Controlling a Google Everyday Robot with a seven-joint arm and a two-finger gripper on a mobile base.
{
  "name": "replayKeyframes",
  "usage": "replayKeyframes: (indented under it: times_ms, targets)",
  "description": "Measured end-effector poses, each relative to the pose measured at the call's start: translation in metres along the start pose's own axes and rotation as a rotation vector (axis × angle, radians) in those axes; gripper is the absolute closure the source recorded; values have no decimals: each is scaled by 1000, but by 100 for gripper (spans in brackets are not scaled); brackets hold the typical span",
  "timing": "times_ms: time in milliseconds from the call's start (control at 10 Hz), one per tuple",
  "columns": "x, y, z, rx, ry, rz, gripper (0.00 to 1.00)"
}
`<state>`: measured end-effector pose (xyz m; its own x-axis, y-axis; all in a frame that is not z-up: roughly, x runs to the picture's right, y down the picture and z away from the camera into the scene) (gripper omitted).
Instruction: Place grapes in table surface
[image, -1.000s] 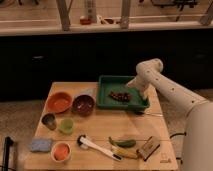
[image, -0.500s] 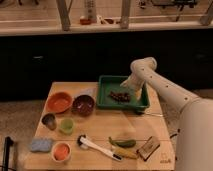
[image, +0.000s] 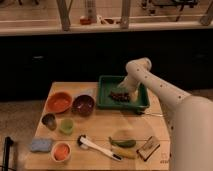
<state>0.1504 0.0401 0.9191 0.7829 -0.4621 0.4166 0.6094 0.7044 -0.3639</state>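
The grapes (image: 117, 95), a small dark reddish-purple cluster, lie inside the dark green tray (image: 106, 102) at the back of the light tan wooden table surface (image: 100, 127). My gripper (image: 127, 93) hangs from the white arm (image: 160, 90) and reaches down into the tray, right beside the grapes on their right side. The arm's wrist is above the gripper's tip.
An orange bowl (image: 59, 102) and a dark maroon bowl (image: 83, 104) stand left of the tray. A metal cup (image: 49, 120), green cup (image: 66, 125), blue sponge (image: 40, 145), small orange bowl (image: 61, 151), white brush (image: 95, 146), green pepper-like vegetable (image: 124, 140) and a box (image: 149, 147) lie at the front.
The arm has swung left, bringing my gripper from the tray's right edge into the tray next to the grapes.
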Motion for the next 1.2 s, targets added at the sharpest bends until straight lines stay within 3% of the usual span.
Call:
replayKeyframes:
  times_ms: [400, 1000, 1100, 1200]
  targets:
    - [-9, -4, 16, -35, -20, 36, 20]
    - [-3, -2, 49, -77, -41, 105, 20]
    - [0, 0, 55, -88, -46, 112, 22]
    - [1, 0, 60, -96, -48, 113, 31]
